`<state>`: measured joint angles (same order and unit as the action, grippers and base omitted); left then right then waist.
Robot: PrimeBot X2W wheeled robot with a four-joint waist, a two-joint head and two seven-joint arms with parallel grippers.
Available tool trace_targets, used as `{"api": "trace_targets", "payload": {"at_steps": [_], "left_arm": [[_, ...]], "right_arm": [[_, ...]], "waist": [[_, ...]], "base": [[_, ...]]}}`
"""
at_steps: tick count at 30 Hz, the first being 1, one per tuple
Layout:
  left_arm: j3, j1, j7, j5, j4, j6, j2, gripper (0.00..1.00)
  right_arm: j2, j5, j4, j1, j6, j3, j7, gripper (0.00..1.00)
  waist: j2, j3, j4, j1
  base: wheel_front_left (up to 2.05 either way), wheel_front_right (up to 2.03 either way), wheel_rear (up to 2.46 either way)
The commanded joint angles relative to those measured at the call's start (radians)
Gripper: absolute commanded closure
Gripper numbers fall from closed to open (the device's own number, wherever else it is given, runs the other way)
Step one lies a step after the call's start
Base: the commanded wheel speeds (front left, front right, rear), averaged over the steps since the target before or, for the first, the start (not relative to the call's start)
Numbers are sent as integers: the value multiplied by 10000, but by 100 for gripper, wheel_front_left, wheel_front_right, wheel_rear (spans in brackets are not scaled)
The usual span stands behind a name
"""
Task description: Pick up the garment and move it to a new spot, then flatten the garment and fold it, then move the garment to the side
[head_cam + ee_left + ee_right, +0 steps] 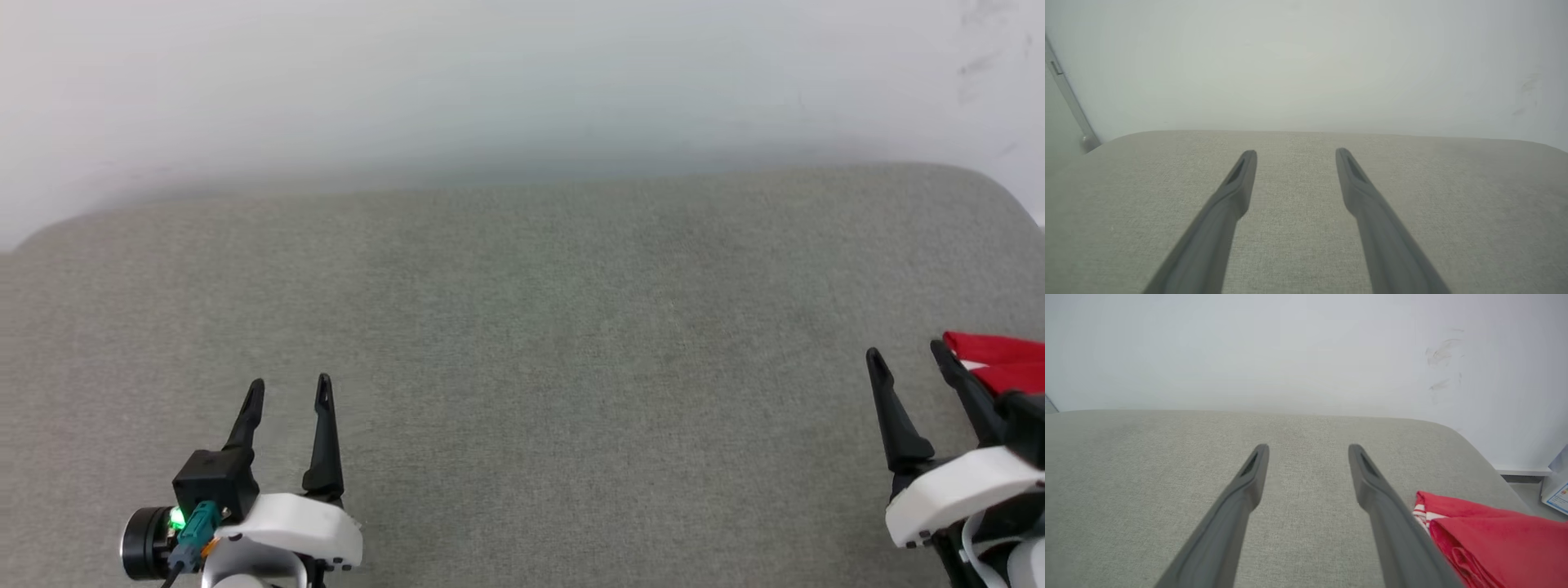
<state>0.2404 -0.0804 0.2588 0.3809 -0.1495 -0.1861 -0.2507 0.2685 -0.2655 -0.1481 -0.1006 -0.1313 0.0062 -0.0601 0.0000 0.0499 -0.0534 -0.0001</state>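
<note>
The garment (1000, 359) is a folded red bundle with a bit of red-and-white striped trim, lying at the far right edge of the grey cushion (522, 343). In the right wrist view the garment (1494, 539) lies just right of my right fingers. My right gripper (906, 353) is open and holds nothing; its outer finger stands right beside the cloth, and contact is unclear. My left gripper (290, 385) hovers open at the lower left, far from the garment. In their own wrist views, the left gripper (1295, 152) and the right gripper (1308, 447) both show only bare cushion between the fingers.
A pale wall (522, 82) rises behind the cushion's rounded far edge. To the right, beyond the cushion, a white box (1557, 486) stands on the floor. A metal strip (1067, 102) runs along the wall at the far left.
</note>
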Motion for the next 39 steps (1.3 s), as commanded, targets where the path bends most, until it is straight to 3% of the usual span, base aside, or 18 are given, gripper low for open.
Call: {"api": "trace_targets", "payload": {"at_steps": [1,7,14,35,36,39], "left_arm": [[-65,174,60,-53,-36,3,-99,0],[-210,749,74,-91,-189,90,-258,0],[-286,1163,80,-32,-160,157,-319,0],[-352,907,84,69,-344,340,-266,0],[-365,898,84,73,-357,342,-258,100],[-275,1070,-34,141,-538,370,-147,100]], "right_arm": [[-184,191,410,358,11,-164,60,0],[-841,533,1754,1381,11,-380,560,0],[-1202,656,2234,1829,10,-398,833,0],[-1162,599,2225,1757,10,-266,772,0],[-1154,586,2203,1775,10,-252,788,100],[-1241,575,1953,1791,2,-255,801,100]], "waist": [[0,-297,239,1],[0,-697,106,1],[0,-910,40,1],[0,-834,149,1],[0,-832,146,1],[0,-829,149,2]], "base": [[0,0,0],[0,0,0],[0,0,0],[0,0,0],[0,0,0],[0,0,0]]}}
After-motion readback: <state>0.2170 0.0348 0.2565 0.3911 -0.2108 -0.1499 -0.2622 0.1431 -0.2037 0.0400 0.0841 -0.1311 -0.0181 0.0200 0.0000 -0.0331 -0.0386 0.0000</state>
